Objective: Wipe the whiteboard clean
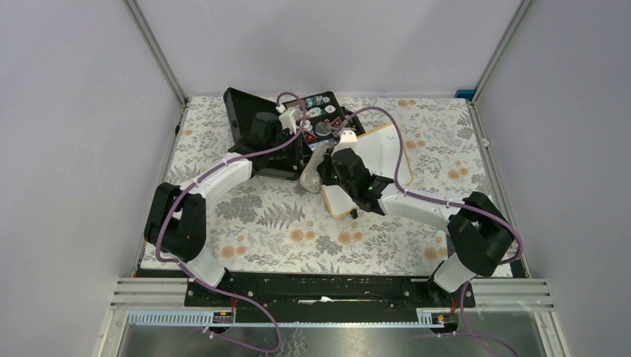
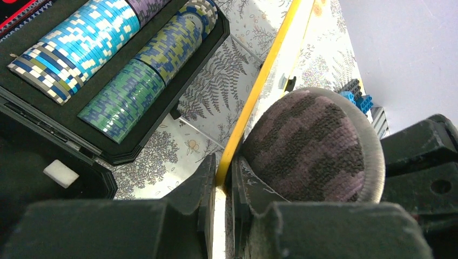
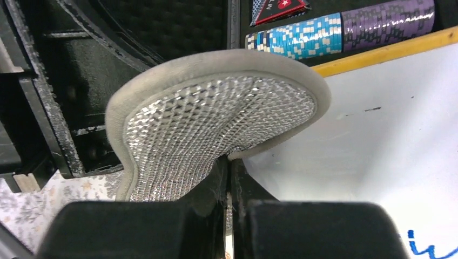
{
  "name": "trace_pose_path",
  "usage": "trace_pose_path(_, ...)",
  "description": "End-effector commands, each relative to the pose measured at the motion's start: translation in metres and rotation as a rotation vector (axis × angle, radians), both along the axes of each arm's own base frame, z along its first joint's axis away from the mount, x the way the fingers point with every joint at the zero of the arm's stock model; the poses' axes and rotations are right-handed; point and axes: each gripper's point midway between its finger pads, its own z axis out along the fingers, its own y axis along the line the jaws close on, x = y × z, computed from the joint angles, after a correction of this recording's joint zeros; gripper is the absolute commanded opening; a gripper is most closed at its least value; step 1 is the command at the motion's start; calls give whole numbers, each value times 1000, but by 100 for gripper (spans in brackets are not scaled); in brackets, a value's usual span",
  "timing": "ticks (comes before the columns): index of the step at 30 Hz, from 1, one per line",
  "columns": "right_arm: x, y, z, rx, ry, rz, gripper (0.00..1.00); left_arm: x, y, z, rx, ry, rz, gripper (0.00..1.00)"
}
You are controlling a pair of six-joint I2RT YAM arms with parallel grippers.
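The whiteboard [image 1: 385, 149] lies tilted at centre right, white with a light-wood frame. My left gripper [image 1: 306, 151] is shut on its frame edge [image 2: 254, 97], which runs between the fingers [image 2: 208, 183] in the left wrist view. My right gripper [image 1: 327, 169] is shut on a round grey-rimmed pad [image 1: 312, 175], held at the board's left end. The pad's silver mesh side [image 3: 216, 118] faces the right wrist camera and its dark knit side [image 2: 310, 143] faces the left one. The board's white face [image 3: 378, 145] carries a blue scribble [image 3: 426, 247] at the lower right.
An open black case [image 1: 245, 119] with rows of poker chips [image 2: 108, 59] stands right behind the board and both grippers; the chips also show in the right wrist view [image 3: 324, 35]. A small blue block [image 1: 465, 94] sits at the back right corner. Grey walls enclose the floral table [image 1: 283, 223].
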Motion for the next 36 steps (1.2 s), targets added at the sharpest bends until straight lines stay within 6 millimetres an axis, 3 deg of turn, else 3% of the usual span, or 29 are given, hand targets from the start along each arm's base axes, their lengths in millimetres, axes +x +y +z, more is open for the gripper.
trace_pose_path(1,4,-5,16,191,-10,9,0,-16,-18,23,-50,-27,-79,0)
trace_pose_path(6,4,-99,-24,-13,1,-206,0,-15,-16,26,-37,-39,-70,0)
trace_pose_path(8,1,-125,-29,-72,-4,-261,0,-16,-17,24,-40,-31,-75,0)
trace_pose_path(10,-2,-134,-28,-91,-16,-269,0,-16,-18,25,-45,-27,-80,0)
trace_pose_path(12,-2,-129,-25,-80,-18,-248,0,-17,-18,25,-49,-24,-83,0)
trace_pose_path(15,3,-103,-15,-18,-15,-181,0,-17,-19,25,-49,-25,-84,0)
trace_pose_path(20,5,-25,22,27,-73,-33,0,-16,-18,19,-38,-19,-79,0)
trace_pose_path(23,3,6,19,51,-47,38,0,-14,-16,16,-27,-20,-71,0)
trace_pose_path(25,3,4,12,51,-31,24,0,-13,-15,15,-15,-20,-63,0)
trace_pose_path(28,5,-27,-6,23,-6,-51,0,-12,-14,13,-5,-18,-60,0)
trace_pose_path(32,3,-99,-48,27,105,-207,0,-12,-14,15,-4,-18,-56,0)
trace_pose_path(36,-17,-166,-92,-17,211,-382,0,-12,-13,15,-4,-17,-56,0)
